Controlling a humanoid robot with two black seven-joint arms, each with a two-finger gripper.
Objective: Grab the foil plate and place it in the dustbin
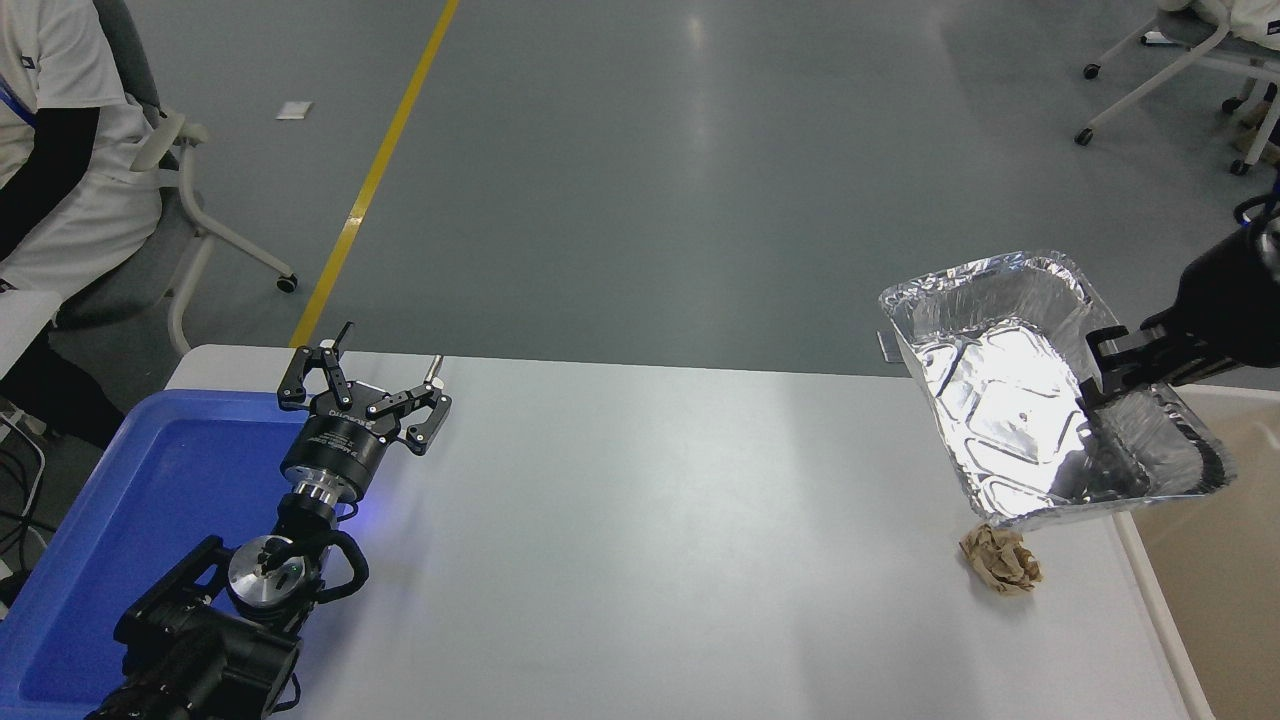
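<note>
Shiny silver foil made up the foil plate (1010,400), and it was up in the air, off the white table (640,520). It hung over the table's right edge, at about 3 o'clock in the head view. It was tilted, so its open inside with the bumpy bottom faced the camera.

The right gripper (1105,372) came in from the right edge of the picture. Its black fingers were pinched shut on the plate's right rim. So the plate hung to the left of the gripper and a bit below it, at about 8 o'clock from the fingers. The plate's lower right corner stuck out over the dustbin (1215,560), the cream bin just beside the table at about 4 o'clock. The plate was not inside the bin.

A small crumpled brown paper ball (1001,561) lay on the table just under the plate's low edge. It did not seem to touch the plate.

The left gripper (372,385) was far away at about 9 o'clock. Its fingers were spread wide and held nothing. It sat by the far corner of the blue tray (130,500).

A person in a white top (50,150) sat on a chair at about 10 o'clock.
</note>
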